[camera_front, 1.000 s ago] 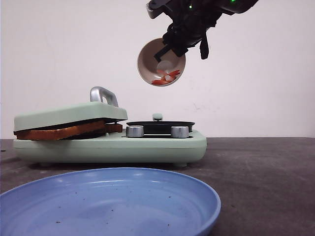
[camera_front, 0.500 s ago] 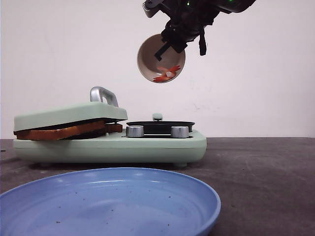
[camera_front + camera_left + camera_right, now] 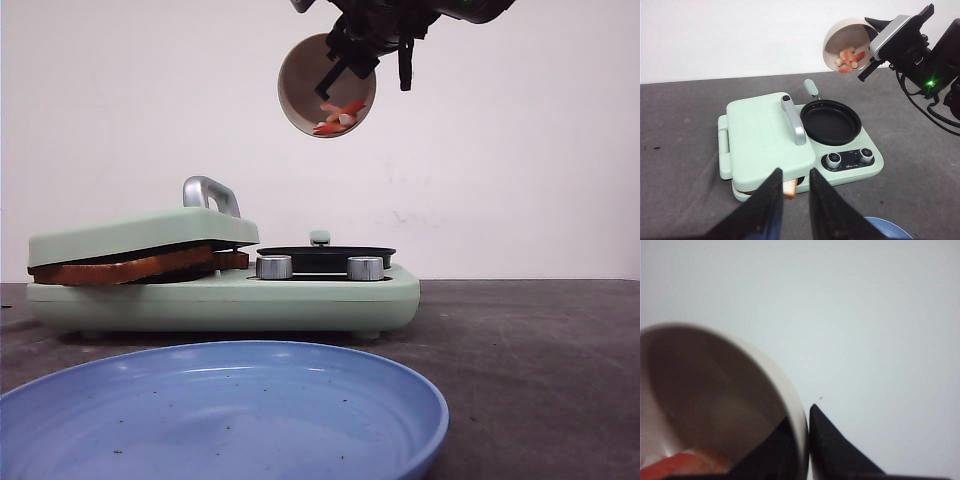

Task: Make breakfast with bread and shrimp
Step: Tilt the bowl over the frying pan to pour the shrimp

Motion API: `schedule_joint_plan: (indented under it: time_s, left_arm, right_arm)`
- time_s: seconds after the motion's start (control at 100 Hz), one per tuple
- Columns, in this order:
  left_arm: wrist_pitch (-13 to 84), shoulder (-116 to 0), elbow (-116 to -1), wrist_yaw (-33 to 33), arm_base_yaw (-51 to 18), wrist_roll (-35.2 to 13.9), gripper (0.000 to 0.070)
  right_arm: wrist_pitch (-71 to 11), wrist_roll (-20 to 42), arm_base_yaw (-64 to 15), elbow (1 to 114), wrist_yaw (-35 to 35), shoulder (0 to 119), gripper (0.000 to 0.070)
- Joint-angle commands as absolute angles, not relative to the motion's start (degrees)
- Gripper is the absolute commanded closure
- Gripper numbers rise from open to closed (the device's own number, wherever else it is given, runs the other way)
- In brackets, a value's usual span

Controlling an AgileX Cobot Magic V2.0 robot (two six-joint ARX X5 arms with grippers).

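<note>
One right tool (image 3: 345, 72) pinches a tilted bowl (image 3: 300, 85) of shrimp (image 3: 338, 116) high above the black pan (image 3: 830, 121), at six o'clock below. Bread (image 3: 130, 267) sits under the grill lid; left tool (image 3: 792, 200) is open, empty.

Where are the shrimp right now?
The shrimp lie inside the beige bowl, which the right gripper holds tipped on its side high in the air, above the black pan of the green breakfast maker.
</note>
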State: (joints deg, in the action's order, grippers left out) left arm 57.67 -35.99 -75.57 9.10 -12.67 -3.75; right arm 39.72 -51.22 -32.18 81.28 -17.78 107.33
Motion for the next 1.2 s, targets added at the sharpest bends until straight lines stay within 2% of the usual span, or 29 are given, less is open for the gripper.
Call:
schedule_joint_plan:
  time_s: [0.0,0.23,0.6,0.98,1.02,1.1,1.19]
  left_arm:
    - [57.21,-36.27,-76.31,8.97,-12.88,-2.98,0.0700]
    - [57.21,-36.27,-76.31,8.97,-12.88,-2.98,0.0700]
    - [57.41,-36.21,-76.31,8.99,-12.88,-3.01,0.0700]
    - [57.56,-35.79,-76.31,8.99,-12.88,-3.01,0.0700]
    - [57.58,-35.75,-76.31,8.99,-12.88,-3.01,0.0700]
    - [57.58,-35.68,-76.31,8.99,-12.88,-3.01,0.0700]
    - [57.52,-35.68,-76.31,8.99,-12.88,-3.03,0.0700]
  right_arm:
    - [41.17,-52.38,-32.88,82.96,-17.63,108.36,0.0699]
    - [43.27,-56.66,-33.74,82.96,-18.06,108.36,0.0699]
    - [40.66,-61.14,-33.74,82.96,-18.70,108.36,0.0699]
    - [41.06,-61.36,-34.04,82.96,-19.59,108.36,0.0699]
    - [41.04,-59.59,-34.06,82.96,-19.94,108.36,0.0699]
    - [39.62,-49.93,-34.35,83.07,-23.90,108.31,0.0699]
    - [29.85,-36.10,-33.76,83.53,-27.51,106.59,0.0697]
